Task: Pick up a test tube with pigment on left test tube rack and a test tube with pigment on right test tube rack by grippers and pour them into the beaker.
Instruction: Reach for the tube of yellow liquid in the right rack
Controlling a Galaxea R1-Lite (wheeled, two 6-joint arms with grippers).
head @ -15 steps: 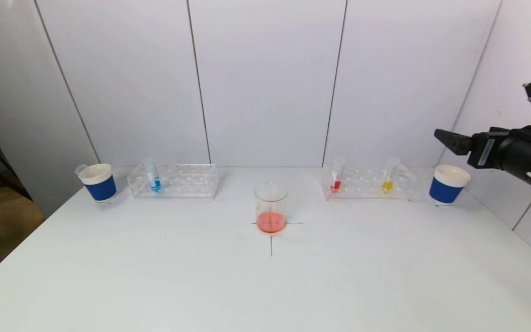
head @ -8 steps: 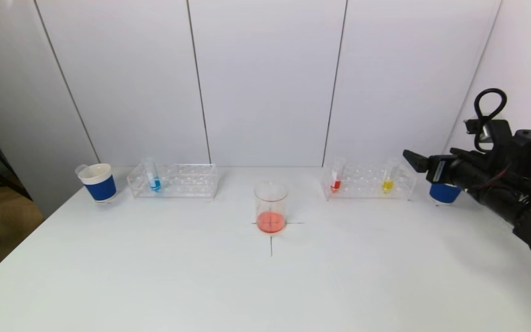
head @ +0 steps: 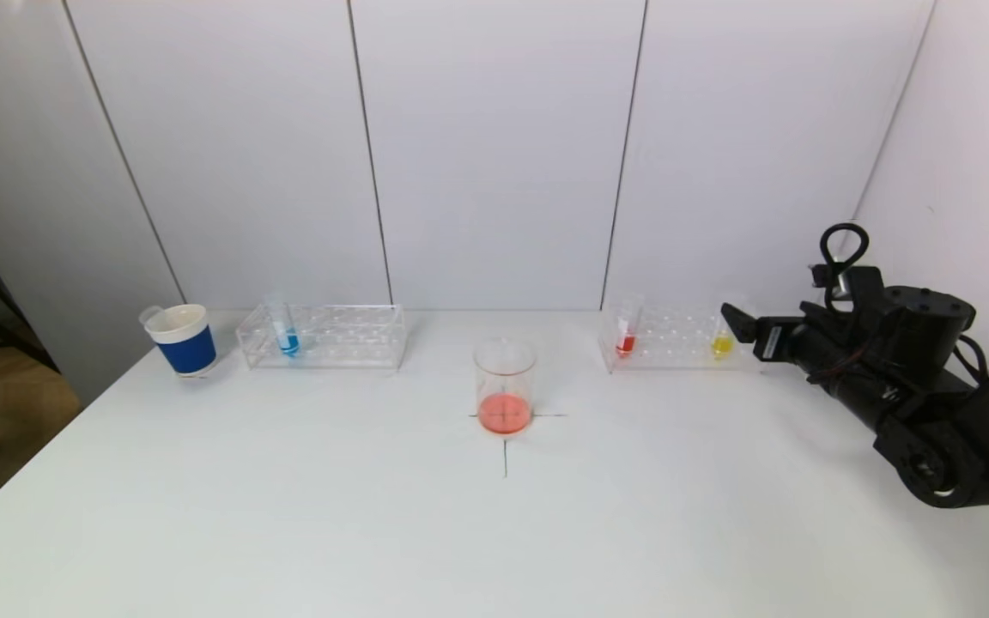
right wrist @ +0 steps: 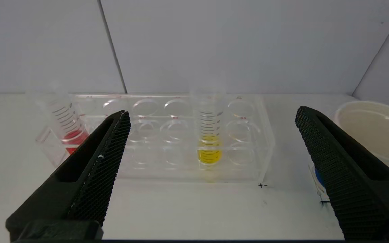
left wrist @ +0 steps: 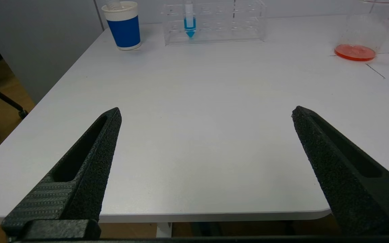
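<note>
The beaker (head: 504, 384) with orange-red liquid stands at the table's middle. The left rack (head: 323, 336) holds a blue-pigment tube (head: 285, 330); both show in the left wrist view, the tube (left wrist: 189, 20) far off. The right rack (head: 675, 339) holds a red tube (head: 627, 330) and a yellow tube (head: 723, 336). My right gripper (head: 739, 326) is open and empty, low, just in front of the yellow tube (right wrist: 209, 135), which lies between its fingers further back. My left gripper (left wrist: 206, 113) is open, empty, at the table's near left edge, out of the head view.
A blue-sleeved paper cup (head: 185, 339) stands left of the left rack. Another cup (right wrist: 373, 131) stands right of the right rack, hidden by my right arm in the head view. White wall panels close behind the racks. A black cross marks the beaker's spot (head: 505, 455).
My right arm came down from high at the right and moved left towards the right rack's yellow tube, now covering the right cup. Nothing else moved.
</note>
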